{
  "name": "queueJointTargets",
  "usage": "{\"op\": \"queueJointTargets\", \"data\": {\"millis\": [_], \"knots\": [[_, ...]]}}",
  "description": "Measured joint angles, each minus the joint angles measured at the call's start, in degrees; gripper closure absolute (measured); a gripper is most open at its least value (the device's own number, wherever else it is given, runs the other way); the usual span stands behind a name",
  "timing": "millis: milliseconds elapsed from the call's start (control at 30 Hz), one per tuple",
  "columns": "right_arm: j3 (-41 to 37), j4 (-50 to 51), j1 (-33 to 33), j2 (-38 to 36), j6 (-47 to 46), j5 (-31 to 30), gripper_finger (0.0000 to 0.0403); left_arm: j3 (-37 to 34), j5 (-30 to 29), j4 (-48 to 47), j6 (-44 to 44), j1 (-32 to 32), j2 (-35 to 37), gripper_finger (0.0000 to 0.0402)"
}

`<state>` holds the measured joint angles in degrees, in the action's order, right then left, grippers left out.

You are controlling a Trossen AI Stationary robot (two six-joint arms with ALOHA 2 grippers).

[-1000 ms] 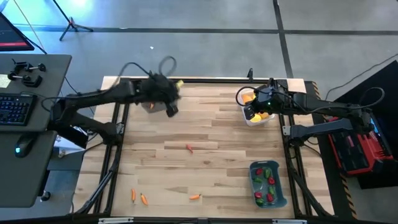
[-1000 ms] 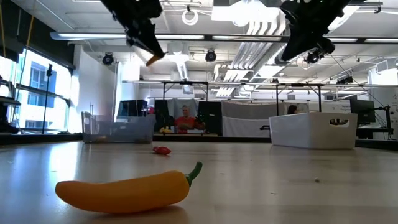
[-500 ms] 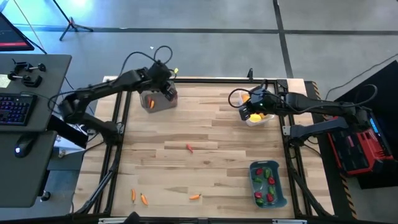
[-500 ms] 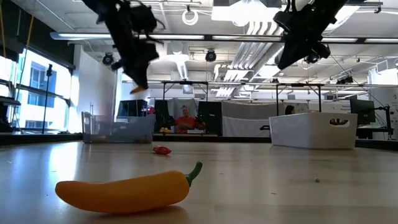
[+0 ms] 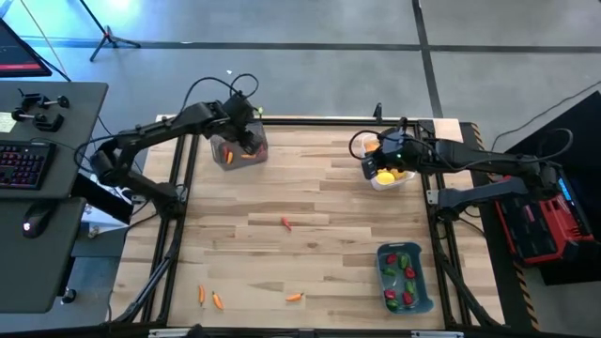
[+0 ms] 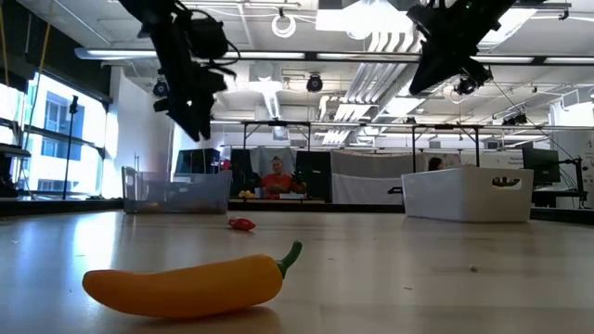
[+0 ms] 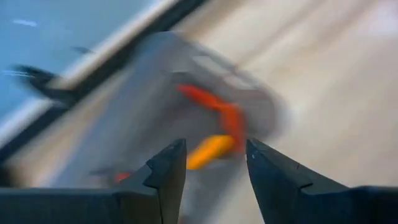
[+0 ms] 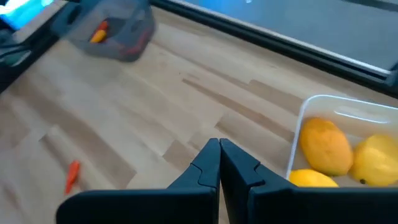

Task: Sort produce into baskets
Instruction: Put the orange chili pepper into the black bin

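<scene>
The clear grey basket (image 5: 238, 150) stands at the table's far left with orange and red peppers inside. My left gripper (image 7: 216, 144) hangs open just above it (image 5: 242, 141) with nothing between its fingers. The white basket (image 5: 392, 175) at the far right holds yellow-orange fruits (image 8: 323, 146). My right gripper (image 8: 219, 144) is shut and empty, up in the air beside that basket's left wall (image 5: 374, 169). The blue-grey basket (image 5: 405, 278) at the near right holds red and green peppers. Loose produce lies on the table: a red piece (image 5: 286, 223) and orange ones (image 5: 295, 297).
Two small peppers (image 5: 208, 297) lie near the front left edge. A yellow-orange pepper with a green stem (image 6: 186, 283) lies close in the low view. Bare wood spreads across the table's middle between the baskets. A desk with a keyboard (image 5: 23, 164) stands off the left side.
My left gripper has swung toward the table's far left corner, sunk over the grey basket, rolled and opened. The orange piece it carried has left its fingers and no longer shows below them in the low view. My right gripper has kept still.
</scene>
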<state>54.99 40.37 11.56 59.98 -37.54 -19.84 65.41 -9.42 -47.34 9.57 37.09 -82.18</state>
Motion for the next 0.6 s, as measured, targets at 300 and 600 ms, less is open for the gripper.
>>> {"op": "queueJointTargets", "data": {"millis": [300,600], "knots": [[0.01,0.06,-8.2,-3.84,2.82,-1.37,0.0402,0.02,2.19,3.66,9.69,-10.66,12.28,0.0241],[-0.01,-1.89,-17.59,0.8,0.89,-7.22,0.0402,-1.31,-10.82,6.22,12.52,-26.59,19.27,0.0241]]}}
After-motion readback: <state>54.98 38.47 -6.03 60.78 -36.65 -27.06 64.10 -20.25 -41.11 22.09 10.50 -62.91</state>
